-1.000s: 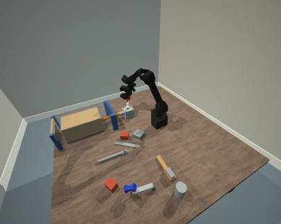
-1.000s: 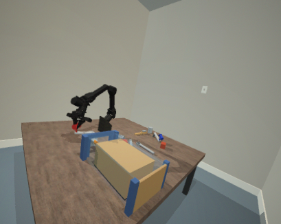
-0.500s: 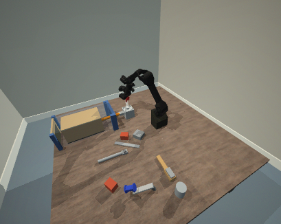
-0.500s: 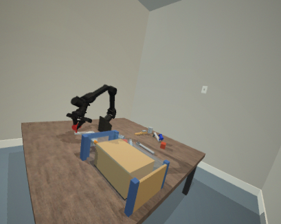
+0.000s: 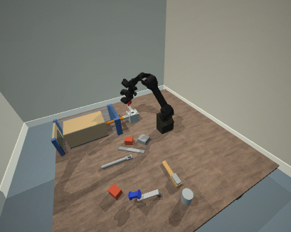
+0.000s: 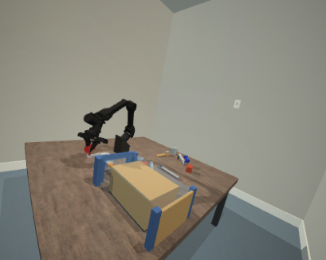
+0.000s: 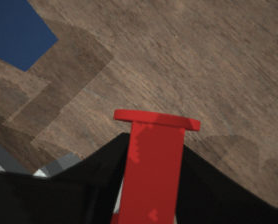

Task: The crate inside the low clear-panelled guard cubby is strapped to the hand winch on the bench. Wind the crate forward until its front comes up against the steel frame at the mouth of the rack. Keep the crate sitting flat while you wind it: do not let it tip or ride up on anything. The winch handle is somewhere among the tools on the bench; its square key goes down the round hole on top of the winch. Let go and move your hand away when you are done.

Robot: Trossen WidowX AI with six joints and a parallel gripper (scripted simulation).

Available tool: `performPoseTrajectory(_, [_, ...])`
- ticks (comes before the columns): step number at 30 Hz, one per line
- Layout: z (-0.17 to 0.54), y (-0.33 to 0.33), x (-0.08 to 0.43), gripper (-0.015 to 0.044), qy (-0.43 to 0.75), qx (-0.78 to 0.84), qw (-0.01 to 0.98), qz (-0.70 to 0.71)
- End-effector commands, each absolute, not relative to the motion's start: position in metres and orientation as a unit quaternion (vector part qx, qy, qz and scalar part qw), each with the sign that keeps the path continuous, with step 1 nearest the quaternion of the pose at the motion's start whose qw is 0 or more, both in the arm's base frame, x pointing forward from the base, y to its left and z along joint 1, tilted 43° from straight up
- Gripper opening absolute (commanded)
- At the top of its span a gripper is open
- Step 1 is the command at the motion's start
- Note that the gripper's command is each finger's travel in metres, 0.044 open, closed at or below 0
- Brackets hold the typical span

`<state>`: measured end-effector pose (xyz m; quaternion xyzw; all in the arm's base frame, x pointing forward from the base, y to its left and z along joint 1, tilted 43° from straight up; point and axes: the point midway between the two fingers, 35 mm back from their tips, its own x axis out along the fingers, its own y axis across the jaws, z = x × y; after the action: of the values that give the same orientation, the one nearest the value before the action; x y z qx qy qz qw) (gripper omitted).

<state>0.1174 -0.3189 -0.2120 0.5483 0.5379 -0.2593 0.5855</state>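
Observation:
My gripper (image 5: 129,102) (image 6: 88,150) (image 7: 148,143) is shut on the red grip of the winch handle (image 5: 129,103) (image 6: 88,149) (image 7: 154,170). The handle's pale arm (image 5: 131,108) (image 6: 99,154) runs from the grip to the top of the grey winch (image 5: 134,117). An orange strap (image 5: 116,120) (image 6: 111,164) runs from the winch through the blue frame (image 5: 114,119) (image 6: 98,171) to the tan crate (image 5: 86,130) (image 6: 145,184). The crate looks flat inside the clear-panelled cubby. A gap shows between its front and the frame. The key in the hole is too small to see.
A red block (image 5: 129,141), a grey block (image 5: 144,139), a flat bar (image 5: 131,149) and a grey rod tool (image 5: 116,162) lie beside the cubby. Further off are a mallet (image 5: 170,172), a grey cylinder (image 5: 186,197), a blue-knobbed crank (image 5: 134,194) and a red cube (image 5: 115,191).

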Motion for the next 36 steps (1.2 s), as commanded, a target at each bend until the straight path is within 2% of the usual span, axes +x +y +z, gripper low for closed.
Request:
performPoseTrajectory(1, [-0.213, -0.319, 0.134, 0.0, 0.534, 0.548, 0.593, -0.25])
performPoseTrajectory(36, [-0.205, -0.317, 0.172, 0.0, 0.533, 0.549, 0.594, -0.249])
